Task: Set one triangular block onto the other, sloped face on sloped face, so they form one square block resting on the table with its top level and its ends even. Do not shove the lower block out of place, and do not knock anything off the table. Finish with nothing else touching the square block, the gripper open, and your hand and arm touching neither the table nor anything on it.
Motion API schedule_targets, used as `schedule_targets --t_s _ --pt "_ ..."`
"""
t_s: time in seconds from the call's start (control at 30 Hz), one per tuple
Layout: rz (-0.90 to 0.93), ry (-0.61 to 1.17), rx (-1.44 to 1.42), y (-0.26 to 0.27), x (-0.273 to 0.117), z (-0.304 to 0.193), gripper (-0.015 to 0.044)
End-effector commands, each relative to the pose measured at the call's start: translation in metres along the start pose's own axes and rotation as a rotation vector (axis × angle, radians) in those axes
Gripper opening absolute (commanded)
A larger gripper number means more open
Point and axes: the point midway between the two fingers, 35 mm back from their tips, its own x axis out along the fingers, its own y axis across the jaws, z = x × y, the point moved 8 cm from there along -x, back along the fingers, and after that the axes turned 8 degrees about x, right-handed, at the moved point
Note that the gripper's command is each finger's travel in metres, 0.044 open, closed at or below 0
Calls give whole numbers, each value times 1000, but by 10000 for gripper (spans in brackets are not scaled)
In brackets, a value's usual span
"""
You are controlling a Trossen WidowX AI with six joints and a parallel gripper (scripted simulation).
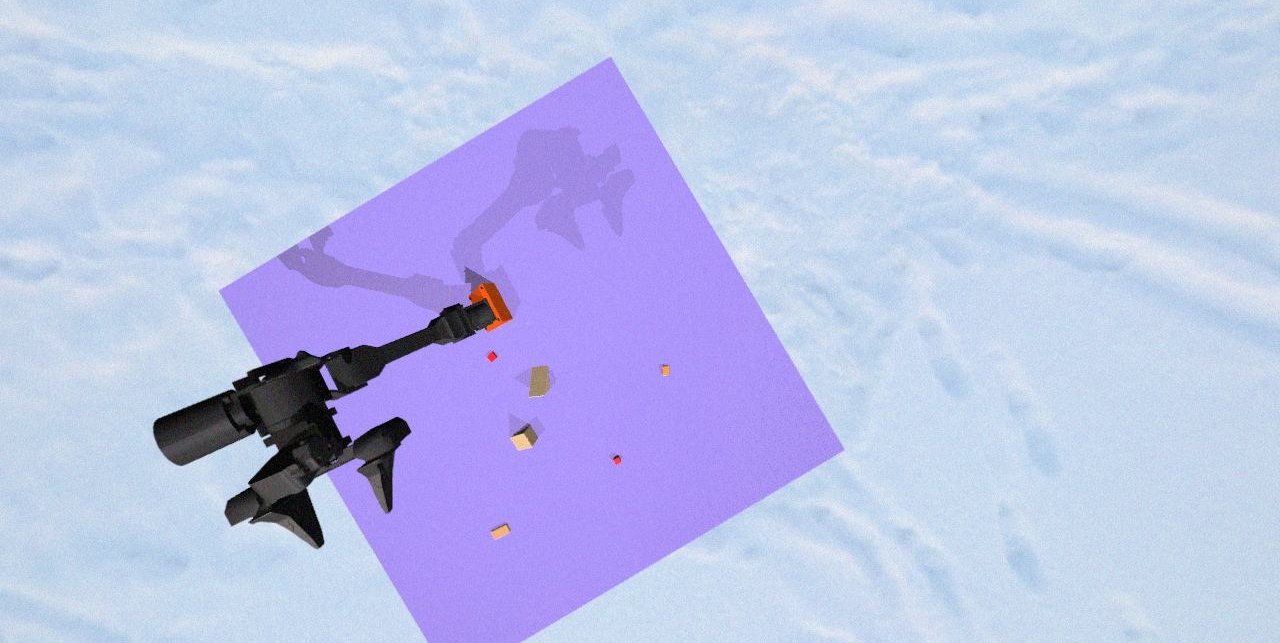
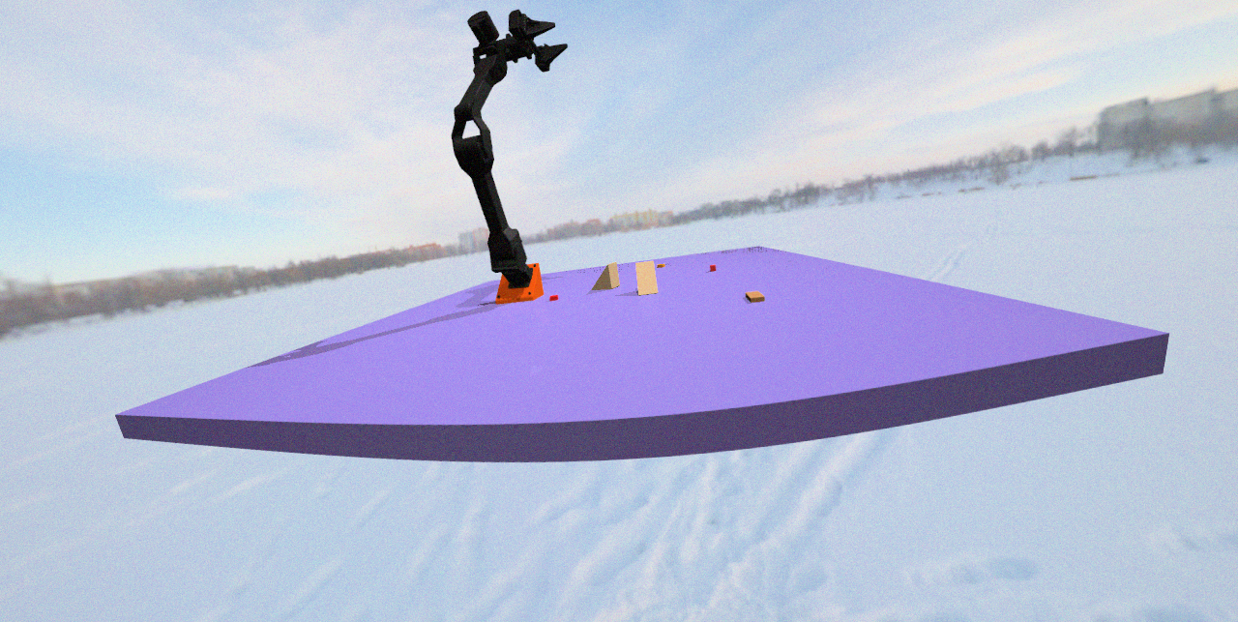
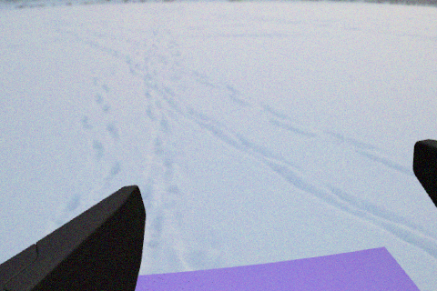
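Observation:
One tan triangular block (image 1: pixel 538 380) (image 2: pixel 608 277) stands on the purple table (image 1: pixel 680 299) (image 2: pixel 519 367), with a triangular end showing in the exterior view. The other triangular block (image 1: pixel 522 439) (image 2: pixel 646 278) stands a short way from it, apart, and shows a pale rectangular face in the exterior view. Which of its faces is the slope, I cannot tell. My gripper (image 1: pixel 355 529) (image 2: pixel 561 35) (image 3: pixel 280 178) is open and empty, its fingers wide apart, high above table level and well away from both blocks. The wrist view shows neither block.
The orange arm base (image 1: pixel 497 303) (image 2: pixel 519 292) stands on the table. A red cube (image 1: pixel 491 356) (image 2: pixel 553 298) lies near it, another red cube (image 1: pixel 616 459) (image 2: pixel 712 268) farther off. A small orange block (image 1: pixel 665 370) (image 2: pixel 660 265) and a flat tan block (image 1: pixel 500 531) (image 2: pixel 754 296) lie apart.

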Motion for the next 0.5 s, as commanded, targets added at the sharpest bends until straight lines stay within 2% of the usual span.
schedule_targets --t_s 0.0,0.07,0.27,0.47 --pt "6 -11 -4 2 1 0 426" --pt "35 -63 -10 19 10 0 440" --pt "8 34 136 65 68 -37 440" --pt "8 104 174 81 107 -71 440"
